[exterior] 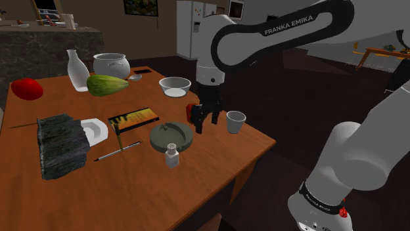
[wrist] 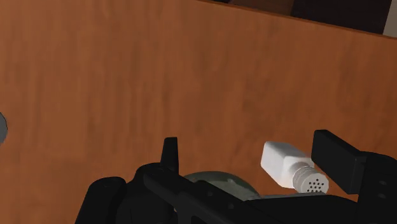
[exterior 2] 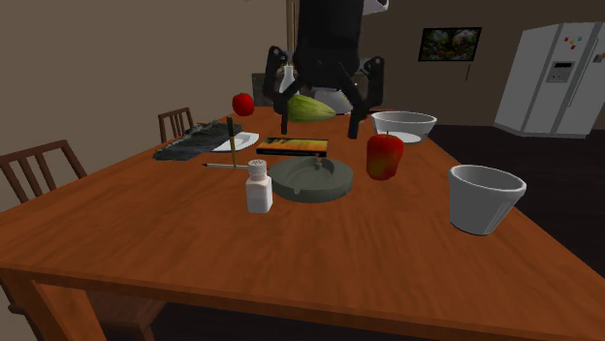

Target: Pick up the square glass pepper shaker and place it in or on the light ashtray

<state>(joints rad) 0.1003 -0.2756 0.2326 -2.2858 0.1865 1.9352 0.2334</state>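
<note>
The small white square pepper shaker (exterior: 172,156) (exterior 2: 258,186) stands upright on the wooden table, just in front of the round grey-green ashtray (exterior: 171,137) (exterior 2: 310,178) and close to the table's near edge in the shoulder view. My black gripper (exterior: 205,115) (exterior 2: 320,121) hangs open above the table, past the ashtray's far rim and beside a red apple (exterior: 192,111) (exterior 2: 384,156). It holds nothing. In the wrist view the shaker (wrist: 289,167) lies well below the gripper (wrist: 248,143), nearer one finger, with the ashtray (wrist: 219,186) partly hidden behind the hand.
A white cup (exterior: 235,121) and a white bowl (exterior: 175,86) stand near the apple. A book (exterior: 133,119), pencil (exterior: 118,152), dark brush (exterior: 62,144), green melon (exterior: 106,85), white bottle (exterior: 77,70) and pot (exterior: 112,64) take up the rest of the table. Chairs (exterior 2: 39,165) stand alongside.
</note>
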